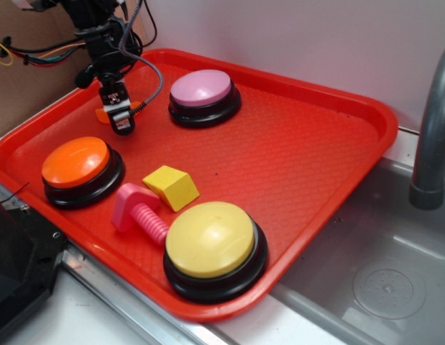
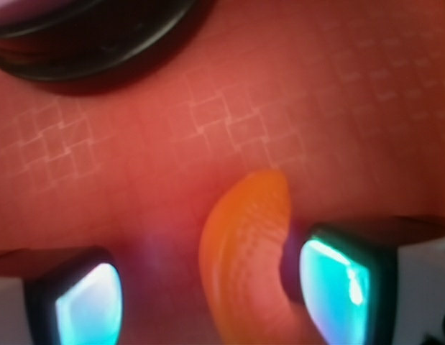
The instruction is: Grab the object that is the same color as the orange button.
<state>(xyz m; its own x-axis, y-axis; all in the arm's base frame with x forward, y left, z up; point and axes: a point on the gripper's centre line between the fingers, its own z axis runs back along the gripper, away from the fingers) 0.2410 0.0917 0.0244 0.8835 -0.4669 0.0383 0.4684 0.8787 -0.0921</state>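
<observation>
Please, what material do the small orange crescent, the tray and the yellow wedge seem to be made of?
The orange crescent looks like glossy moulded plastic: smooth, with a soft sheen and faint ribbing. The tray seems to be hard red plastic, with an embossed grid pattern and a rolled rim. The yellow wedge has flat matt faces and sharp edges, so it may be painted wood or plastic; the pictures do not settle which.
</observation>
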